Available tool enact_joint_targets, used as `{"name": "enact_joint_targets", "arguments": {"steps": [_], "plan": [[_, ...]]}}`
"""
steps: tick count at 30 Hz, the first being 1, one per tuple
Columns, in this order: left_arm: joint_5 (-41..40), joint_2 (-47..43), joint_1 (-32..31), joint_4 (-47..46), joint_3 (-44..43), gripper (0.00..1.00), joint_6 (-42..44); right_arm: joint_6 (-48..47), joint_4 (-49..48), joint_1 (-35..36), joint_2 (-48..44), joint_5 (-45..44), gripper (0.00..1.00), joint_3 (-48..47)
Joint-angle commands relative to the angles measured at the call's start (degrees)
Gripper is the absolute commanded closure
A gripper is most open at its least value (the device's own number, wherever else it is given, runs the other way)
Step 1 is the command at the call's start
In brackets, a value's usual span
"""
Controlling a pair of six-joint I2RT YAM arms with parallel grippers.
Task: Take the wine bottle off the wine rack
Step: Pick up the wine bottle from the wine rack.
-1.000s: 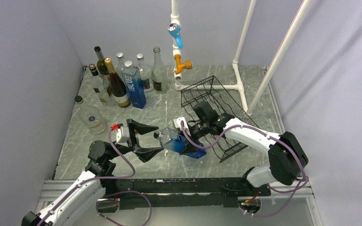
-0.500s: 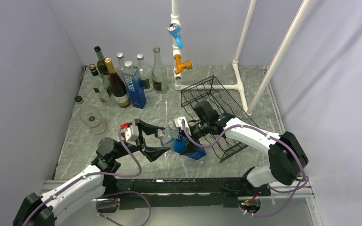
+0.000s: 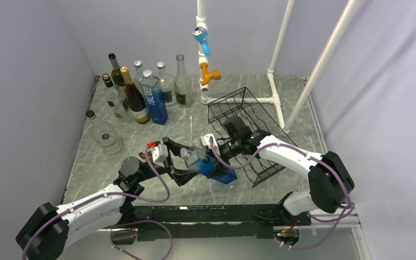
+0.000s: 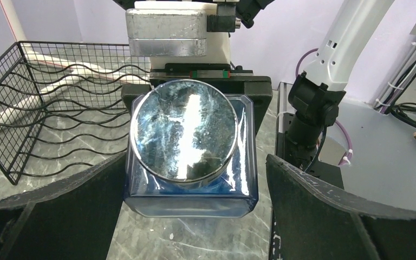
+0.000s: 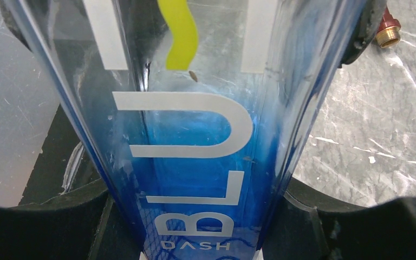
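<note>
The wine bottle (image 3: 208,162) is a square blue glass bottle with "BLU" lettering (image 5: 195,135) and a silver cap (image 4: 184,132). It is tilted, cap end up, above the table, just left of the black wire wine rack (image 3: 249,127). My right gripper (image 3: 219,158) is shut on its body, with a finger (image 5: 59,208) pressed against each side. My left gripper (image 3: 186,161) is open, cap end on, with its fingers (image 4: 325,216) on either side of the bottle's shoulders and a gap on both sides. The rack (image 4: 54,103) shows behind and to the left. The bottle's base end sticks out past the right gripper.
Several upright bottles (image 3: 141,95) stand at the back left, and a round flask (image 3: 107,136) sits nearer. A white pipe frame (image 3: 275,81) with blue and orange fittings (image 3: 203,43) rises behind the rack. Walls close in on the left, right and back.
My left arm has reached to the right, bringing its open jaws from short of the cap to either side of the bottle's cap end. The right gripper and bottle have barely moved.
</note>
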State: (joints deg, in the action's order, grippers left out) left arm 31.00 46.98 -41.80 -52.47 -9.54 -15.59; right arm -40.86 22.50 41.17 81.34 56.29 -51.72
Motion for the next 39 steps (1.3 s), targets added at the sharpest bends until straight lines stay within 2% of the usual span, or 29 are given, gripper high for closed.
{"name": "enact_joint_targets", "arguments": {"steps": [1, 11, 15, 17, 18, 19, 21, 22, 24, 26, 27, 31, 34, 36, 39], "plan": [[-1.7, 1.3, -1.4, -6.1, -0.5, 0.01, 1.7, 0.3, -3.2, -0.4, -2.4, 6.4, 1.0, -4.1], [-3.6, 4.3, -3.4, -11.1, 0.3, 0.06, 2.1, 0.3, -3.1, -0.5, -2.5, 6.8, 1.0, -4.1], [-3.3, 5.8, -3.9, -11.5, -0.3, 0.11, 1.8, 0.4, -3.2, -0.6, -2.6, 6.9, 1.0, -4.1], [-2.7, 6.5, -4.0, -11.2, -0.9, 0.17, 1.5, 0.4, -3.2, -0.7, -2.5, 7.0, 1.0, -4.1], [-2.3, 6.8, -4.0, -11.0, -1.3, 0.23, 1.3, 0.4, -3.2, -0.7, -2.5, 7.0, 1.0, -4.1], [-1.9, 7.1, -4.0, -10.6, -1.7, 0.36, 1.1, 0.5, -3.2, -0.7, -2.5, 6.9, 1.0, -4.0], [-2.0, 7.5, -4.0, -8.8, -2.8, 0.73, 0.2, 0.6, -3.3, -0.7, -2.4, 6.9, 1.0, -4.0], [-2.1, 7.5, -4.0, -8.2, -3.3, 0.89, -0.1, 0.7, -3.3, -0.7, -2.4, 6.9, 1.0, -4.0], [-2.4, 7.4, -4.0, -8.4, -3.3, 1.0, -0.5, 0.9, -3.5, -0.8, -2.4, 6.9, 1.0, -3.9], [-3.1, 6.9, -4.0, -8.5, -3.1, 1.0, -0.7, 1.0, -3.5, -0.8, -2.5, 6.8, 1.0, -3.9], [-3.4, 6.4, -4.0, -8.3, -3.2, 1.0, -0.8, 1.0, -3.5, -0.8, -2.4, 6.7, 0.96, -3.9], [-4.6, 3.8, -4.0, -5.0, -4.4, 1.0, -1.1, 1.1, -3.6, -0.8, -2.6, 6.3, 0.57, -3.8], [-5.5, 1.3, -4.0, -1.7, -5.6, 1.0, -0.9, 1.2, -3.6, -0.9, -2.7, 5.8, 0.31, -3.7], [-6.6, -0.6, -4.0, 0.3, -6.2, 1.0, -1.0, 1.9, -3.2, -0.9, -2.8, 6.2, 0.21, -4.2], [-7.9, -3.9, -4.0, 2.5, -6.8, 1.0, -0.6, 2.3, -1.3, -1.2, -3.7, 7.5, 0.11, -5.4]]}}
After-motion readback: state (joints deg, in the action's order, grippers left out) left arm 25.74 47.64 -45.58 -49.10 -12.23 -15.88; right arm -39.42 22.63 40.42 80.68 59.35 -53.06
